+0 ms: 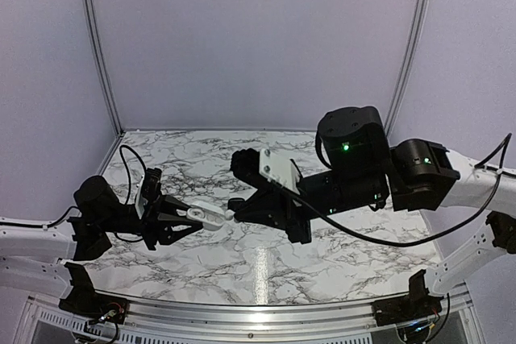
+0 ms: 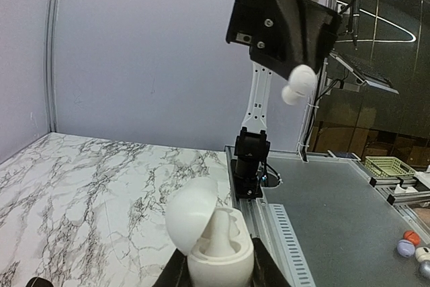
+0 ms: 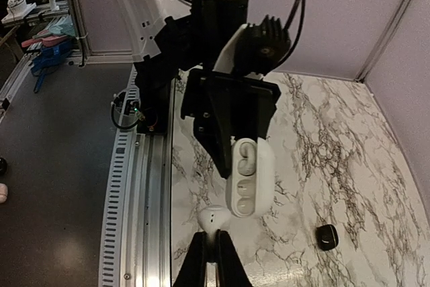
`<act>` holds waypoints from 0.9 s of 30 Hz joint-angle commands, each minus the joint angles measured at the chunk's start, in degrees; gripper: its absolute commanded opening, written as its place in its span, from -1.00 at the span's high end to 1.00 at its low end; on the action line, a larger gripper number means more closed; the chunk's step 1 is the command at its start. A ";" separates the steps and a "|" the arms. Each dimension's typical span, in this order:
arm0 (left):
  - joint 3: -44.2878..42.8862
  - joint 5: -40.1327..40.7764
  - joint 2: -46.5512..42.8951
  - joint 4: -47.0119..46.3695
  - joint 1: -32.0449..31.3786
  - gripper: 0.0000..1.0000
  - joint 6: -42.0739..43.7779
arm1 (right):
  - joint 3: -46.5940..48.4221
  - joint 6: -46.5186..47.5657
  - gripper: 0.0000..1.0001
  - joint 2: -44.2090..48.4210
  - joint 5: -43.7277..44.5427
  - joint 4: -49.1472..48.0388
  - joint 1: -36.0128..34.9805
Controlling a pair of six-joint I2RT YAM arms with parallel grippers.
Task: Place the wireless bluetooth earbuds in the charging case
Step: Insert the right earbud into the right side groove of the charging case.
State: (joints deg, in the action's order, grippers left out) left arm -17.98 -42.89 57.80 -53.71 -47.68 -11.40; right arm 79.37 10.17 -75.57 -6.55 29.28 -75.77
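Note:
My left gripper (image 1: 187,220) is shut on a white charging case (image 2: 222,260) with its lid (image 2: 191,214) open, held above the table. One white earbud (image 2: 220,232) sits in a slot; in the right wrist view the case (image 3: 259,173) shows that bud in its upper slot and an empty lower slot. My right gripper (image 3: 216,241) is shut on a second white earbud (image 3: 216,220), just short of the case's open end. From the left wrist that bud (image 2: 299,84) hangs under the right gripper, above the case. No black buds show in the case or either gripper.
A small black rounded object (image 3: 327,236) lies on the marble table (image 1: 322,247), beyond the case. A metal rail (image 3: 138,186) runs along the table's near edge. Off the table, a green basket (image 2: 390,166) and small coloured balls (image 2: 411,243) sit on a grey bench.

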 commanded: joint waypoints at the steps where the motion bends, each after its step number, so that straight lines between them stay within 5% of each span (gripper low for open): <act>1: -1.71 -1.68 -1.61 -1.48 -0.18 1.00 -0.36 | 3.15 0.65 1.00 -3.20 4.57 1.07 -4.31; 27: -1.82 -1.82 0.25 -1.48 -1.88 1.00 0.23 | 8.27 3.27 1.00 -12.08 14.94 4.65 -5.53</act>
State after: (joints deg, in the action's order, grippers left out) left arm -18.00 -44.53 58.04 -53.71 -49.10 -11.55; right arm 84.73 12.75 -86.80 6.59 32.93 -80.90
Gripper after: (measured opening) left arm 0.260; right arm 0.047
